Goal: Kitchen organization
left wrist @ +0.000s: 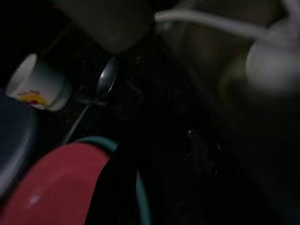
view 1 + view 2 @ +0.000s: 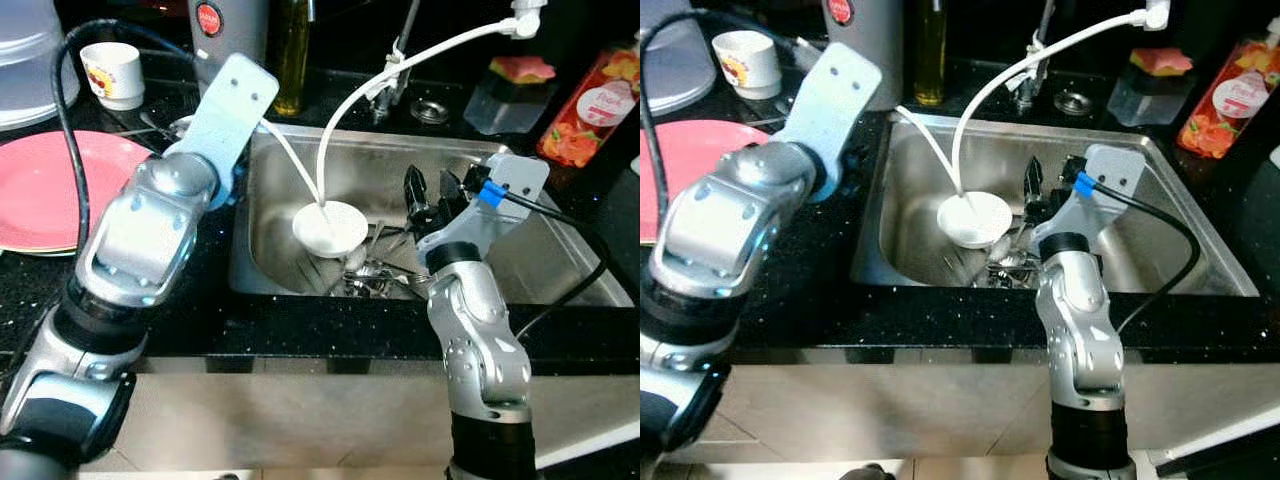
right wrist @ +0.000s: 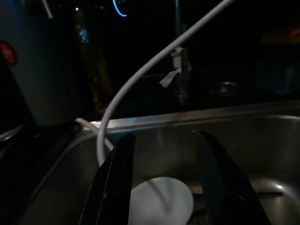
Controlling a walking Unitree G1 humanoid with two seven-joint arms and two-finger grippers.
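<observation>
A white round dish [image 2: 330, 228] lies in the steel sink [image 2: 540, 250], with several pieces of cutlery [image 2: 375, 275] beside and in front of it. A white hose [image 2: 400, 62] curves down from the tap and ends on the dish. My right gripper [image 2: 432, 190] hovers open just right of the dish with nothing between its fingers; the right wrist view has the dish [image 3: 159, 204] low between them. My left arm reaches over the counter left of the sink, its gripper hidden behind the pale wrist plate [image 2: 228, 110]. Its wrist view looks at a spoon [image 1: 105, 82] on the dark counter.
A pink plate [image 2: 50, 190] and a white printed cup [image 2: 112, 73] sit on the black counter at left. A steel flask [image 2: 225, 30] and an oil bottle [image 2: 292, 55] stand behind the sink. A sponge box [image 2: 510, 90] and a juice bottle [image 2: 595, 105] stand at back right.
</observation>
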